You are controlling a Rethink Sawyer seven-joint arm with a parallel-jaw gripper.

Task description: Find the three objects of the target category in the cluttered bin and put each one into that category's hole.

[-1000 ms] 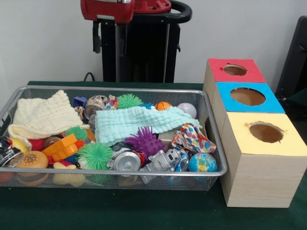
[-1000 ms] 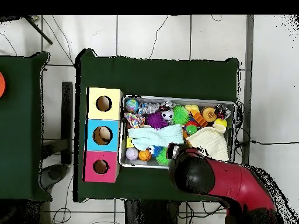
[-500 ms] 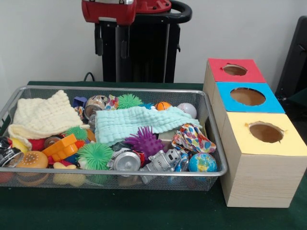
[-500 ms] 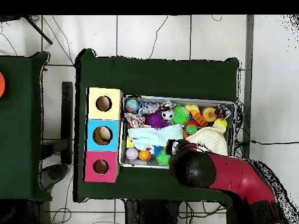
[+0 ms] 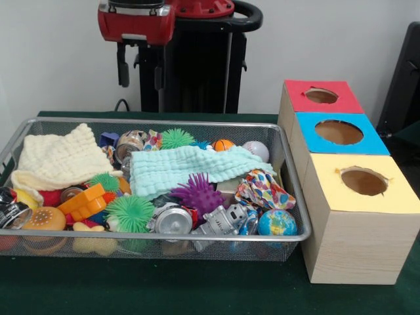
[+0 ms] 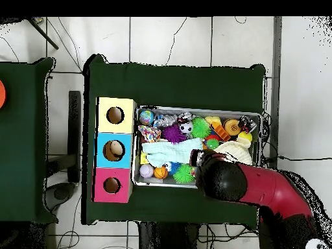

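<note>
The cluttered bin [image 5: 197, 122] is a silver wire mesh tray full of toys; it also shows in the overhead view [image 6: 194, 108]. My gripper [image 5: 140, 73] hangs from the red arm above the bin's far rim, left of its middle. Its two black fingers [image 5: 123, 65] stand apart with nothing between them. In the overhead view the arm [image 6: 259, 188] covers the gripper and part of the bin. Three boxes stand beside the bin, with a red lid [image 5: 348, 102], a blue lid [image 5: 374, 141] and a yellow lid [image 5: 328, 193], each with a round hole.
In the bin lie a cream cloth [image 5: 59, 157], a mint cloth [image 5: 184, 167], a purple spiky ball [image 5: 199, 193], green spiky balls [image 5: 130, 211], a globe ball [image 5: 276, 223], a baseball [image 5: 256, 151], a small basketball [image 5: 223, 145] and a silver can [image 5: 172, 220].
My gripper has moved left along the bin's far rim in the front view. In the overhead view the arm has slid right, uncovering a green spiky ball.
</note>
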